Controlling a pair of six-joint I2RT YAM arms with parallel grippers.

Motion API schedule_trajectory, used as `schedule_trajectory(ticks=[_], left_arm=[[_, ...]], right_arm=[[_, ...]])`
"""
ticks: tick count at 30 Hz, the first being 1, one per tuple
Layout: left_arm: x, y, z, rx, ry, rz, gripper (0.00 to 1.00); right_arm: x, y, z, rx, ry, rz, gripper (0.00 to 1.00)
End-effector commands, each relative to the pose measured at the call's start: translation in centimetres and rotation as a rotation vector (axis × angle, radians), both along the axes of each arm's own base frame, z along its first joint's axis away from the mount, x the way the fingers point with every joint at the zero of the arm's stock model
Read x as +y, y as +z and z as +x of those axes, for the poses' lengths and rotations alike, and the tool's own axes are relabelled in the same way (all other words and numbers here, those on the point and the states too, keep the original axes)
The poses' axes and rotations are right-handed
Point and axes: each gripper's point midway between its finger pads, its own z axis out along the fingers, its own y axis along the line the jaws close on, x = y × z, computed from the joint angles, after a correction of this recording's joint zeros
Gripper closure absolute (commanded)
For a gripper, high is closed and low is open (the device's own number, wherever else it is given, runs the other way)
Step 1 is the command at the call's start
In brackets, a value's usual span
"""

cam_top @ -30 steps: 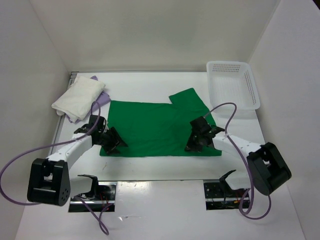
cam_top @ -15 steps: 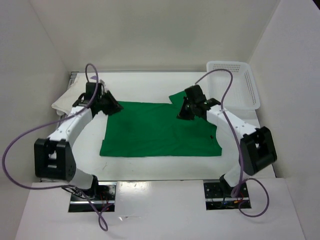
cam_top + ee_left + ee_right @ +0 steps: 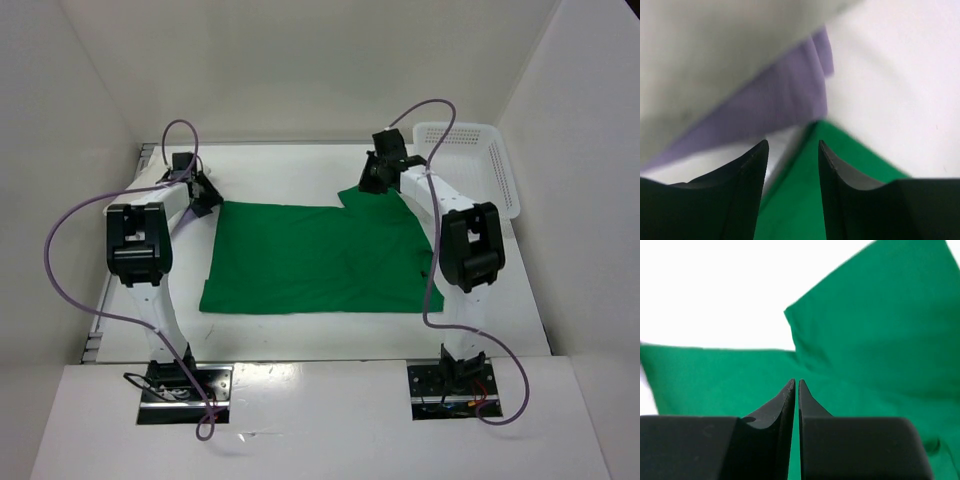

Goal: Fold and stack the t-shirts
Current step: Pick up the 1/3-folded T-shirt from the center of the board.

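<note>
The green t-shirt (image 3: 320, 260) lies spread flat mid-table, one sleeve (image 3: 380, 200) pointing to the back right. My left gripper (image 3: 205, 195) hangs at its far left corner, open, with nothing between the fingers. In the left wrist view that gripper (image 3: 793, 142) frames the green corner (image 3: 805, 200), and the lavender shirt (image 3: 785, 95) lies just beyond under the white shirt (image 3: 710, 45). My right gripper (image 3: 372, 185) is over the sleeve at the far edge. Its jaws (image 3: 796, 381) are shut to a thin slit, holding no cloth, with green cloth (image 3: 880, 330) below.
A white perforated basket (image 3: 470, 150) stands at the back right, close to the right arm. White walls close the table at back and sides. Purple cables loop off both arms.
Both arms have swung from the shirt's near edge to its far edge. The left jaws narrowed, then widened again. The green shirt has not moved.
</note>
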Motion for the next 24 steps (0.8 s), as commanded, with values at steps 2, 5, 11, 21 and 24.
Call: schedule_trajectory(ticks=[2,5,11,21,24], left_arm=[[0.5,0.4,2.8,-0.062,-0.011,0.053,0.46],[1.0,-0.5,3.2,-0.056,-0.002,0.053,0.44],[-0.6,-1.3,3.1,-0.066,-0.052,0.002,0.44],[-3.0,-2.0,3.2,-0.048,-0.091,0.015,0.53],[-2.9,-1.3,3.8,-0.068,-0.091,0.016,0.6]], right_arm=[[0.5,-0.3,3.5,-0.057,0.011,-0.04,0.9],[0.4,-0.8,5.0,-0.058,0.002,-0.04,0.87],[-1.0,-1.4,7.5,-0.056,-0.037,-0.048,0.73],[-6.6,-4.4,11.2,-0.008,-0.188,-0.158,0.63],[-7.8,-5.4,11.6,0.008,-0.231,-0.185,0.63]])
